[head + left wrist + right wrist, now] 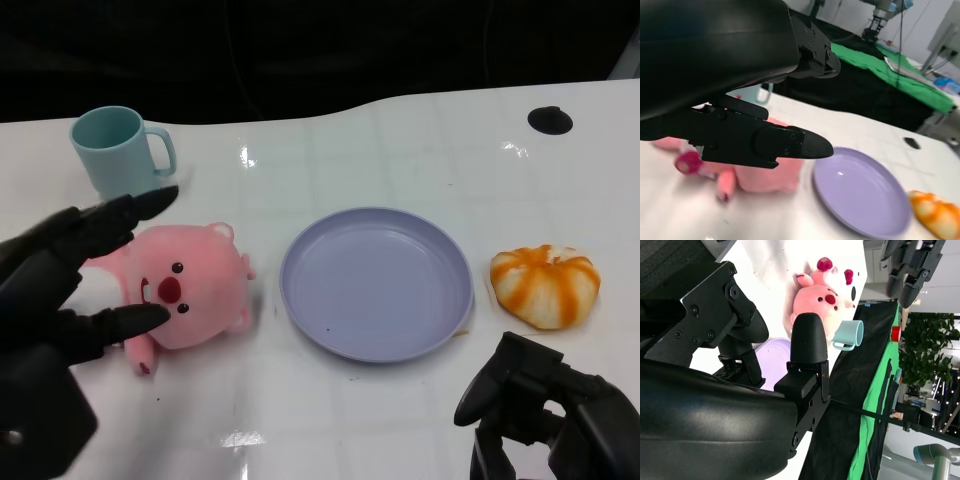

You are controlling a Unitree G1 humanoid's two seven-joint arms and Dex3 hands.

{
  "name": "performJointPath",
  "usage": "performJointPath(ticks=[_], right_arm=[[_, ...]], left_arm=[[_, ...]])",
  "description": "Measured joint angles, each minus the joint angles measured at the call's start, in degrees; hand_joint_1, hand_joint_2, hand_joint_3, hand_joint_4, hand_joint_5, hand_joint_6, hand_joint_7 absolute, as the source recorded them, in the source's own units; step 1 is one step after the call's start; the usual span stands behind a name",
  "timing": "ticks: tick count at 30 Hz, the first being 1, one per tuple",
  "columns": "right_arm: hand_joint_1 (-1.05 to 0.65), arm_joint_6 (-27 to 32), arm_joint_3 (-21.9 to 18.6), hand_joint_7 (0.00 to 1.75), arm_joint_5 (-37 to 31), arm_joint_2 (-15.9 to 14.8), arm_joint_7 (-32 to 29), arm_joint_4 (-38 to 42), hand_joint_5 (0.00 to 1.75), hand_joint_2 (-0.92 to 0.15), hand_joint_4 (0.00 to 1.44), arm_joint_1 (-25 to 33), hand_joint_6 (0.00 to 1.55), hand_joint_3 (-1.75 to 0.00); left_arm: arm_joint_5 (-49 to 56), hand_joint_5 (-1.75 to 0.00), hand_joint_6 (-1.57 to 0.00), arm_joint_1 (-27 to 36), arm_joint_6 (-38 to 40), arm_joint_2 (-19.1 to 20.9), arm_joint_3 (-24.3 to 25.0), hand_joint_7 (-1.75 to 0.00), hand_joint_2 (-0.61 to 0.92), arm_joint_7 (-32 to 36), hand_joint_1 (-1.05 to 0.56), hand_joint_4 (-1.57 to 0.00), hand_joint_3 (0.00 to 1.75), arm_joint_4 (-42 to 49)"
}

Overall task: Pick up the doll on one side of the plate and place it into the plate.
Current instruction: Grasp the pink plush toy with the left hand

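Left hand (70,290) sits at the doll's outer side, fingers spread apart in the air well above it, nothing gripped. The pink doll (185,285) lies on the white bench (400,140) just left of the plate, face up toward the head camera, long axis running across the bench, head end toward the plate, feet toward the hand. No writing readable anywhere. The lilac plate (376,283) holds nothing. Behind the doll, a teal cup (115,150) stands upright, its inside partly visible. Right of the plate rests an orange-and-white bun toy (545,285). Right hand (545,415) hangs low near the bench's front edge, fingers curled in, holding nothing.
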Motion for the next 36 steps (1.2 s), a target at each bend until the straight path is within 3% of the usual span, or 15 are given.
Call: performJointPath(ticks=[4, 8, 20, 28, 36], right_arm=[[0.07, 0.02, -0.02, 1.53, -0.01, 0.0, -0.04, -0.18, 1.75, -0.43, 0.71, 0.01, 0.61, -1.37], [0.07, 0.01, -0.01, 1.53, -0.03, 0.01, -0.05, -0.2, 1.75, -0.43, 0.71, 0.04, 0.61, -1.36], [0.07, 0.13, 0.26, 1.53, -0.07, 0.05, -0.48, -0.75, 1.75, -0.44, 0.72, 0.37, 0.61, -1.36], [0.07, 0.17, 0.6, 1.54, -0.08, 0.05, -0.55, -1.03, 1.75, -0.44, 0.72, 0.72, 0.61, -1.36], [0.08, 0.8, 0.85, 1.54, -0.09, 0.05, -0.69, -1.26, 1.75, -0.43, 0.73, 0.88, 0.62, -1.37]], left_arm=[[11.6, -0.03, -0.12, -0.96, 1.21, 4.49, -1.58, -0.01, 0.92, 0.04, -0.78, -0.02, 0.08, -0.26], [19.53, -0.04, -0.14, -2.32, 4.53, 6.08, -4.11, -0.02, 0.9, -0.84, -0.74, -0.04, 0.03, -0.3], [26.35, -0.05, -0.13, -9.81, 7.47, 6.2, -12.04, 0.0, 0.92, -3.19, -0.76, -0.05, 0.01, 8.69], [28.68, -0.07, -0.13, -16.91, 6.94, 5.66, -18.9, -0.01, 0.92, -3.13, -0.75, -0.05, 0.02, 21.85], [30.43, -0.06, -0.13, -23.95, 6.73, 2.53, -24.7, 0.0, 0.92, 0.6, -0.72, -0.05, 0.03, 36.21]])
